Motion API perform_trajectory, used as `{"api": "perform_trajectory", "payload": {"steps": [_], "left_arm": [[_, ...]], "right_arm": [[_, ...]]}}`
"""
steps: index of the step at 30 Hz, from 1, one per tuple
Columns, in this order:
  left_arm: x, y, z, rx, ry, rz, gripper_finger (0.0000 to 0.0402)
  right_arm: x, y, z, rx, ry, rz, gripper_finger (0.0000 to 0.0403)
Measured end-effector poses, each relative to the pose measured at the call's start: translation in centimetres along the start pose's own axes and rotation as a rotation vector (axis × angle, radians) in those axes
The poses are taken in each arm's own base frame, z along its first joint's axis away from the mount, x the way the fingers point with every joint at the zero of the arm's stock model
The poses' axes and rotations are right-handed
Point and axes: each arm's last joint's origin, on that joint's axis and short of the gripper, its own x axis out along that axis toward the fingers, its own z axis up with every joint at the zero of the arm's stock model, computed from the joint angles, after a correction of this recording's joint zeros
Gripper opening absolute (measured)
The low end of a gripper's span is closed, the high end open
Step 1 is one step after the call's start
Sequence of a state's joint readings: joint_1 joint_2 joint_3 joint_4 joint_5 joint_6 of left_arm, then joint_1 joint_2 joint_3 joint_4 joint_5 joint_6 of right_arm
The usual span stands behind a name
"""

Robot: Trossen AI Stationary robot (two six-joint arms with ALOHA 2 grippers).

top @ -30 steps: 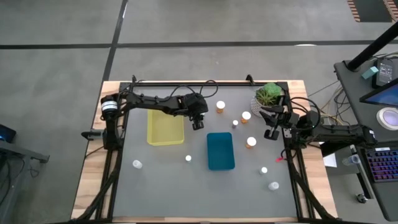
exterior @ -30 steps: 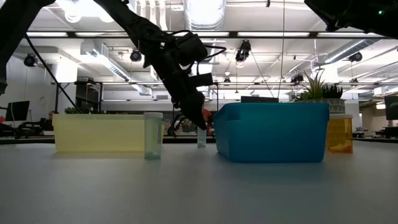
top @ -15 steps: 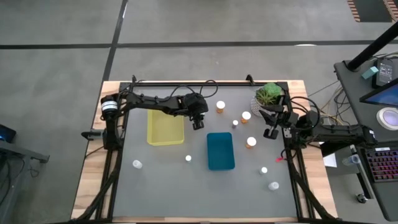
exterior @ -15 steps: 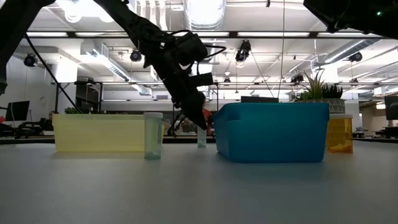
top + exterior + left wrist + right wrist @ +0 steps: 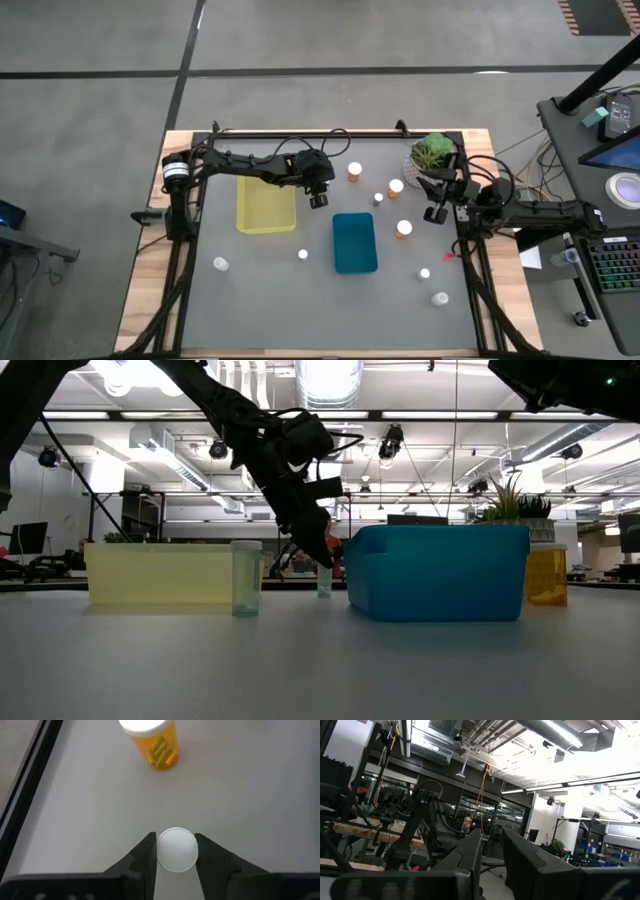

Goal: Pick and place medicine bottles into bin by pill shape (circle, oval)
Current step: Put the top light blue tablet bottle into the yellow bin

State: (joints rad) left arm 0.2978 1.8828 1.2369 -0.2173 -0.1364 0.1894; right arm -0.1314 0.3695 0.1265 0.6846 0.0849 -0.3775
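Note:
My left gripper (image 5: 318,200) is between the yellow bin (image 5: 266,205) and the blue bin (image 5: 354,242), pointing down. It is shut on a small white-capped medicine bottle (image 5: 177,849), which stands on the grey mat (image 5: 324,582). An orange bottle (image 5: 152,742) stands just beyond it (image 5: 354,171). My right gripper (image 5: 436,212) waits at the right edge near the plant (image 5: 433,152), raised, open and empty (image 5: 492,855). More bottles stand on their bases around the mat: orange ones (image 5: 396,187) (image 5: 403,229) and white ones (image 5: 379,198) (image 5: 302,254) (image 5: 220,263). My left gripper pinches the bottle's round white cap (image 5: 165,851) between its two fingers, one on each side. The fingers come from above, pointing down. The bottle stands upright with its base on the mat.
Two white-capped bottles (image 5: 425,272) (image 5: 440,298) stand near the right front corner. A clear bottle (image 5: 246,578) shows in front of the yellow bin in the low view. Bare mat lies along the near edge. A desk with a keyboard stands to the right of the table.

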Motion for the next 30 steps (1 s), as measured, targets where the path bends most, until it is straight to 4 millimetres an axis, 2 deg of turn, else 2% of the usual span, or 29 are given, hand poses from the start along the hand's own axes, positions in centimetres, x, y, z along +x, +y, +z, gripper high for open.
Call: {"api": "perform_trajectory", "payload": {"steps": [5,9,12,17,25,30], "left_arm": [[-0.3,-0.2,0.2,0.005,-0.007,-0.003,0.0099],[-2.0,-0.5,1.4,0.01,-0.064,-0.001,0.0096],[-4.3,-0.5,2.4,0.002,-0.127,0.004,0.0095],[-9.1,-0.5,3.3,-0.036,-0.199,0.001,0.0095],[-16.5,0.2,2.5,-0.113,-0.254,0.033,0.0094],[-19.9,0.6,1.5,-0.14,-0.255,0.043,0.0094]], "right_arm": [[0.0,0.0,0.0,0.0,0.0,0.0,0.0068],[0.0,0.0,0.0,0.0,0.0,0.0,0.0068],[0.0,0.0,0.0,0.0,0.001,-0.002,0.0068],[0.0,0.0,-0.1,0.0,0.012,-0.012,0.0068],[0.0,0.0,-0.2,-0.001,0.023,-0.016,0.0068],[0.0,0.0,-0.2,-0.002,0.024,-0.016,0.0068]]}}
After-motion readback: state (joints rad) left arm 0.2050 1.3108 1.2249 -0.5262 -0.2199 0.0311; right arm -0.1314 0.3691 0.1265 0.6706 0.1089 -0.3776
